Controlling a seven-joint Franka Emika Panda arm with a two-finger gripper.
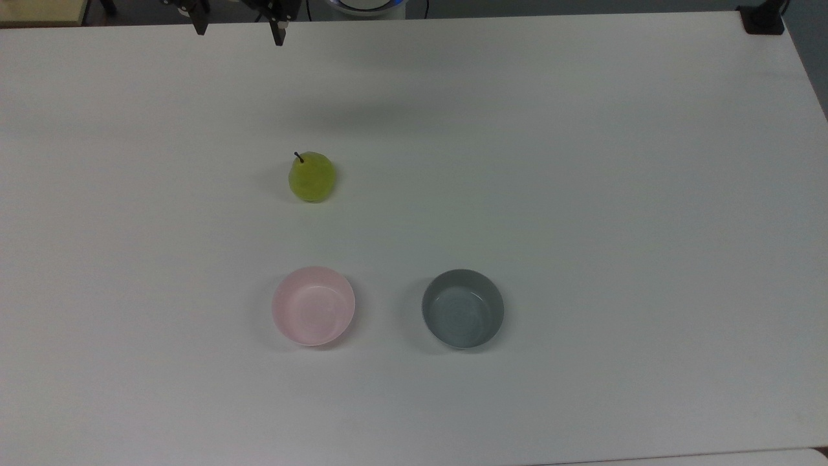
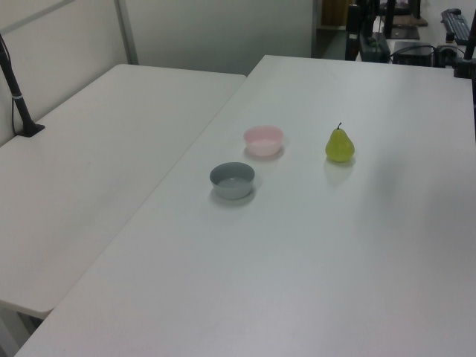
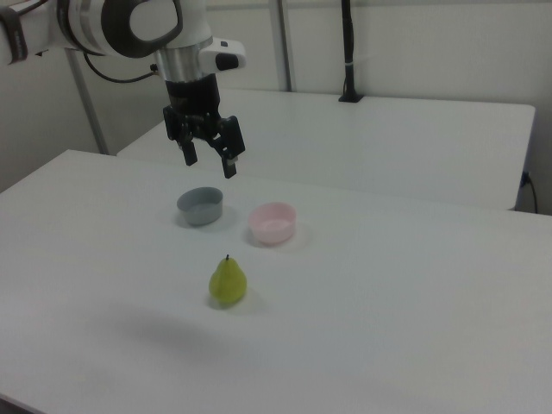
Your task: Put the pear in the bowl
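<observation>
Reach-and-grasp step, not yet begun. Pear [image 1: 312, 177] upright on the table [image 1: 582, 194], stem tipped a little toward the top view's upper left, nothing touching it. Pink bowl [image 1: 314, 305] near the pear, straight below it in the top view, empty; grey bowl [image 1: 463, 309] just beside the pink one on the top view's right, also empty, not the target.

To do well: bring claw [image 3: 208, 159] down over the pear's wide lower body, not the narrow neck or stem; keep fingers either side of the belly, since a round smooth fruit probably slips or rolls if pinched off-centre. Carry to the pink bowl, staying clear of the grey one.

Claw high above the table, fingers spread wide apart, holding nothing, touching nothing; well apart from the pear.
</observation>
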